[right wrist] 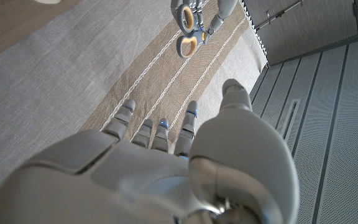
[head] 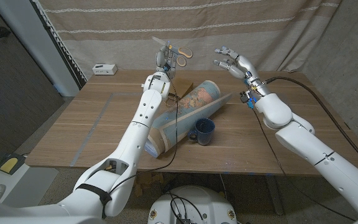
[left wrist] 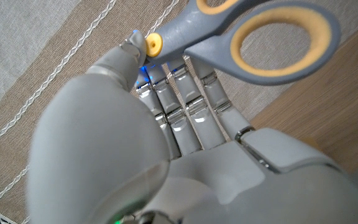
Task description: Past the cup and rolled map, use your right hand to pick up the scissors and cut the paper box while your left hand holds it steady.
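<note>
The left hand [head: 164, 60] holds the scissors [head: 178, 53] aloft, pinched near the pivot. The right hand [head: 232, 62] hovers nearby, fingers spread, empty. Risk: a loose pinch during handover drops the scissors onto the rolled map [head: 188, 112] and cup [head: 203, 130].

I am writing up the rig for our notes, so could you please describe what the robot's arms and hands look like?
Both arms have glossy white rounded shells with white joints. The left arm carries a row of small dark dots, a black band near its base and a thin black cable. The right arm has a thick black cable alongside. The left hand and right hand are silver-grey with segmented metallic fingers.
</note>
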Robot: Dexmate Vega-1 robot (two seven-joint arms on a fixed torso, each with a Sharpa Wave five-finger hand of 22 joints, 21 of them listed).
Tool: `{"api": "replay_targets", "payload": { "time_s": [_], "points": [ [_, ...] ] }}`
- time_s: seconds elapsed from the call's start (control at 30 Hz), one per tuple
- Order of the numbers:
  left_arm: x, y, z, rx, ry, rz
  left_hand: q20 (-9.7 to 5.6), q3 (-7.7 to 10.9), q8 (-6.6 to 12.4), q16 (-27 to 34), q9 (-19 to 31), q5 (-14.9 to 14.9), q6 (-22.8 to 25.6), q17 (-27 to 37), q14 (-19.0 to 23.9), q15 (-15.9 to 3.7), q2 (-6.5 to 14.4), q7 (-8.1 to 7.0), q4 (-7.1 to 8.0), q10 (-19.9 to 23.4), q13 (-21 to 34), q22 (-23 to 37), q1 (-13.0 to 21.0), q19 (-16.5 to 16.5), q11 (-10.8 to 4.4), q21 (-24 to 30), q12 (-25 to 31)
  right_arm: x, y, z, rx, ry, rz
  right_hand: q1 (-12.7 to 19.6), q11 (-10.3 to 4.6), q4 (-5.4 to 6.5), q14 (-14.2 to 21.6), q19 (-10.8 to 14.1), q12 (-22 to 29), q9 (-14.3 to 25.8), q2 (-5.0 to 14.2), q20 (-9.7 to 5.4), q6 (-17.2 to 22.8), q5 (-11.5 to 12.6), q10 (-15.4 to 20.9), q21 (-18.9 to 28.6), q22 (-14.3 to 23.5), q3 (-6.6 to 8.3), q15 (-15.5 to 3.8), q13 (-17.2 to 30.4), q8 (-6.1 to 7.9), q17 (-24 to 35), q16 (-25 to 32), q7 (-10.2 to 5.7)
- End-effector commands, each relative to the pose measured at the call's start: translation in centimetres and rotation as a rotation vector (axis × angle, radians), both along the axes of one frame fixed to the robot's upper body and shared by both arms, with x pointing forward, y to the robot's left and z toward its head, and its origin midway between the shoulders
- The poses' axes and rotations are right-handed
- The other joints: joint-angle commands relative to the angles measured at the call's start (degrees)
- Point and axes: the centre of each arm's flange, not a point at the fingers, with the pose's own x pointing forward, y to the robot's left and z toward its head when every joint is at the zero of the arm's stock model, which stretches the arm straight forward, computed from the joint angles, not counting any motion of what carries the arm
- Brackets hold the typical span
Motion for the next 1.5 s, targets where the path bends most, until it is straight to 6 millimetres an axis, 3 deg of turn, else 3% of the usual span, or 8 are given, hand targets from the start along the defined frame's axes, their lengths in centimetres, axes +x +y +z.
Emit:
{"api": "replay_targets", "payload": {
  "time_s": [0.03, 0.77, 1.5],
  "points": [
    [-0.2, 0.2, 0.6, 0.013, 0.001, -0.011, -5.69, 2.75, 0.35, 0.3, 0.2, 0.4, 0.8, 0.2, 5.0, -4.75, 0.6, -0.01, 2.26, 0.0, 0.2, 0.0, -0.1, -0.3, -0.32, 0.2, -0.1, -0.3, 1.3, 0.3, -0.011, -0.031, -0.041, 0.4, -0.08, 0.19, 0.0, -0.2, 0.3, 0.2, -0.17, 0.59, 0.7, -0.1, 0.5, 0.0, 0.1, 0.06, -0.2, 0.2, 0.35, 0.1, 0.3, 0.12],
    [-1.7, 2.6, 1.7, 0.022, 0.0, 0.045, -5.79, 2.86, 0.38, 0.2, 0.1, 0.5, 0.8, 0.3, 5.0, -4.75, 0.7, 0.01, 2.26, 0.1, 0.2, 0.1, -0.1, -0.3, -0.31, 0.4, -0.1, -0.1, 3.2, 0.9, -0.047, -0.049, -0.024, 0.8, -0.11, 0.24, 0.0, -0.2, 0.2, 0.5, -0.54, 0.64, 1.2, 0.0, 0.5, 0.0, 0.1, -0.05, 0.01, 0.2, 0.43, 0.1, 0.2, 0.25],
    [-1.3, 0.4, 1.8, 0.024, 0.004, -0.016, -5.77, 2.93, 0.36, 0.3, 0.1, 0.5, 0.6, 0.4, 5.1, -4.75, 0.7, 0.02, 2.27, 0.1, 0.3, 0.1, -0.2, -0.3, -0.37, 0.5, 0.0, -0.6, 3.9, 0.5, -0.092, -0.112, -0.107, 1.4, -0.29, 0.39, -0.3, -0.7, 0.3, 0.9, -0.48, 0.21, 2.7, 0.1, 0.8, -0.1, 0.1, 0.01, -0.14, 0.2, 0.99, 0.1, 0.0, -0.5]
  ]
}}
